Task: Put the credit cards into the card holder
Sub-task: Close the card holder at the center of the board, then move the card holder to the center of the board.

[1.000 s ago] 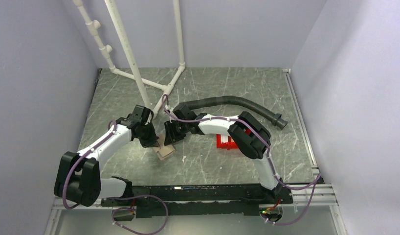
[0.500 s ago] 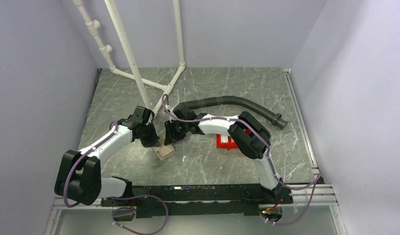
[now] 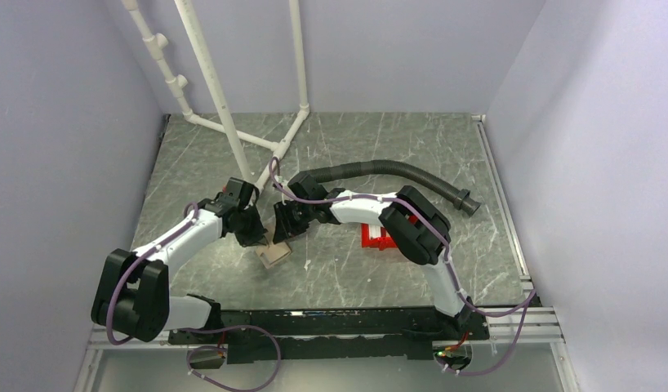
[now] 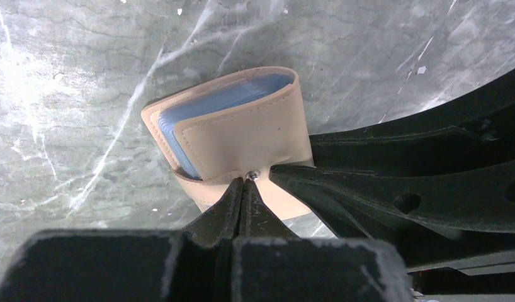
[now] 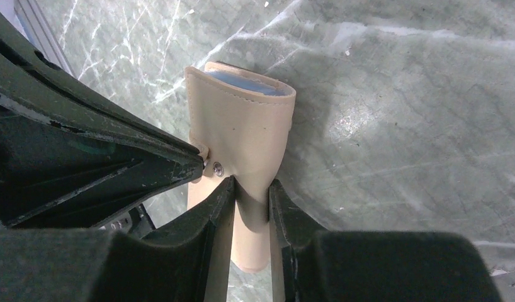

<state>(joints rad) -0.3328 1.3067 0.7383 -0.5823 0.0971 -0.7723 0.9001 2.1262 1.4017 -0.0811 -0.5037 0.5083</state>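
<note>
The tan card holder (image 3: 273, 254) lies folded on the marble table between both grippers. In the left wrist view the card holder (image 4: 242, 129) shows pale blue shiny pockets at its open edge and a round snap. My left gripper (image 4: 244, 182) is shut, its tips pressed against the holder right at the snap. In the right wrist view my right gripper (image 5: 250, 189) is shut on the holder's tan flap (image 5: 242, 126), just beside the snap. From above, the left gripper (image 3: 256, 234) and right gripper (image 3: 282, 229) meet over the holder. No loose credit card is in view.
A red plastic bin (image 3: 376, 238) sits right of the holder, partly hidden by the right arm. A black corrugated hose (image 3: 396, 168) curves across the back. A white pipe frame (image 3: 233, 122) stands at the back left.
The left gripper has moved slightly nearer and closer to the holder. The holder has stayed in about the same place. The right gripper has kept its hold.
</note>
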